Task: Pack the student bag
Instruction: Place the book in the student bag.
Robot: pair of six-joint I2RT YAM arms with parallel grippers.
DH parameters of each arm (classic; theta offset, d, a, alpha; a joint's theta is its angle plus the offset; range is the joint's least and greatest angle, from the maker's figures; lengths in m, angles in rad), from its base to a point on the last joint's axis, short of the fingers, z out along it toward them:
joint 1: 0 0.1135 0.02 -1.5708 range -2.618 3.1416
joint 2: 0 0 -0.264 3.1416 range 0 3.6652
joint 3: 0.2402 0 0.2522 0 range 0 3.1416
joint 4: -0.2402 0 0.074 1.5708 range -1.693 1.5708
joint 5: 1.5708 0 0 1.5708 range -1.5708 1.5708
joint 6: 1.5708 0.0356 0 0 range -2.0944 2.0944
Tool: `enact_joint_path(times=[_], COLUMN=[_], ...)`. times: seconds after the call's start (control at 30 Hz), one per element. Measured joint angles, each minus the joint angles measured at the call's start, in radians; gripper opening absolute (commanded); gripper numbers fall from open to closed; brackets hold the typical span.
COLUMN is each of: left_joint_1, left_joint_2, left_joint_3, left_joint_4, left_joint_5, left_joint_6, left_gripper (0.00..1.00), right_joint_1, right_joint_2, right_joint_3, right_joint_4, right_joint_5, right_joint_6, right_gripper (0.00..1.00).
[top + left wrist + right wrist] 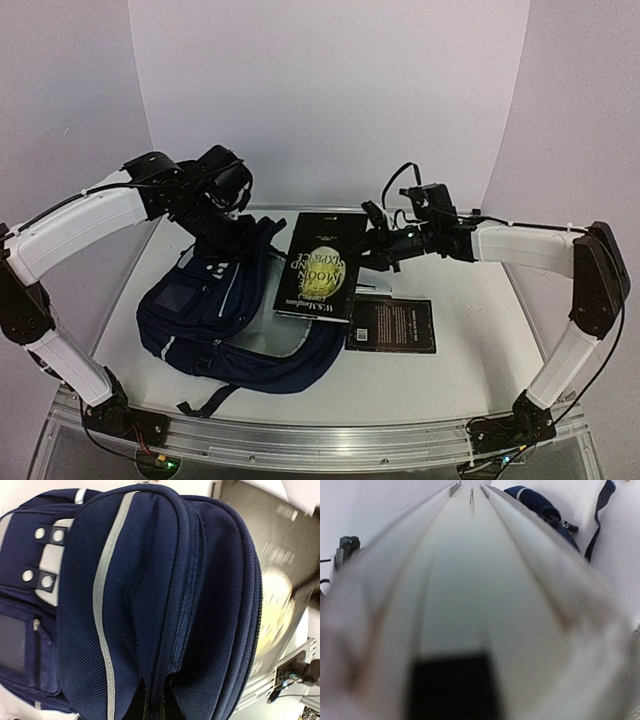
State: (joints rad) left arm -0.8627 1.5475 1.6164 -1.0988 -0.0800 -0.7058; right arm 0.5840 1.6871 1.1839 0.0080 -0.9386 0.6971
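The navy student bag (215, 300) lies on the table at left centre, its grey stripe and white slotted patch (42, 555) facing up. My left gripper (222, 238) is shut on a fold of fabric (156, 695) at the bag's top rim and holds that edge up. My right gripper (370, 245) is shut on the right edge of a black book with a yellow moon on its cover (322, 265). The book hangs tilted just right of the bag's top. In the right wrist view its white page edges (485, 580) fill the frame and hide the fingers.
A second black book (392, 325) lies flat on the table, right of the bag and under the right arm. Black bag straps (205, 400) trail toward the near edge. White walls close in the table's back and sides.
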Motion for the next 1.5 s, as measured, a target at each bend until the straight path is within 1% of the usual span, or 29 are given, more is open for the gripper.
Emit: enact_joint_path(times=[0.1, 0.23, 0.37, 0.47, 0.7, 0.87, 1.03, 1.13, 1.23, 1.43, 1.47, 1.5], left_joint_1=[0.003, 0.027, 0.055, 0.072, 0.099, 0.115, 0.119, 0.120, 0.121, 0.122, 0.122, 0.122], left_joint_2=[0.037, 0.045, 0.045, 0.037, 0.017, 0.017, 0.030, 0.047, 0.056, 0.058, 0.058, 0.058], left_joint_3=[0.018, 0.020, 0.019, 0.007, -0.039, -0.041, -0.029, -0.017, -0.009, -0.001, -0.001, -0.002], left_joint_4=[0.032, 0.083, 0.122, 0.145, 0.197, 0.221, 0.230, 0.239, 0.248, 0.256, 0.256, 0.259], left_joint_5=[0.007, 0.028, 0.065, 0.107, 0.173, 0.216, 0.267, 0.295, 0.314, 0.353, 0.358, 0.363], left_joint_6=[-0.006, -0.018, -0.026, -0.025, -0.023, -0.014, 0.001, 0.001, 0.001, -0.003, -0.005, -0.009], left_gripper=[0.00, 0.00, 0.00, 0.00, 0.00, 0.00, 0.00, 0.00, 0.00, 0.00, 0.00, 0.00], right_joint_1=[0.057, 0.102, 0.131, 0.141, 0.150, 0.177, 0.192, 0.200, 0.220, 0.269, 0.273, 0.276], right_joint_2=[0.001, 0.029, 0.127, 0.217, 0.345, 0.417, 0.516, 0.557, 0.575, 0.638, 0.648, 0.657], right_joint_3=[-0.045, -0.079, -0.088, -0.079, -0.001, 0.066, 0.149, 0.196, 0.234, 0.347, 0.370, 0.395], right_joint_4=[0.066, 0.154, 0.279, 0.353, 0.477, 0.568, 0.681, 0.698, 0.692, 0.608, 0.577, 0.549], right_joint_5=[0.052, 0.120, 0.149, 0.142, 0.087, 0.089, 0.095, 0.109, 0.135, 0.191, 0.200, 0.210], right_joint_6=[0.062, 0.105, 0.163, 0.220, 0.353, 0.459, 0.609, 0.656, 0.669, 0.625, 0.605, 0.585], right_gripper=[0.00, 0.00, 0.00, 0.00, 0.00, 0.00, 0.00, 0.00, 0.00, 0.00, 0.03, 0.12])
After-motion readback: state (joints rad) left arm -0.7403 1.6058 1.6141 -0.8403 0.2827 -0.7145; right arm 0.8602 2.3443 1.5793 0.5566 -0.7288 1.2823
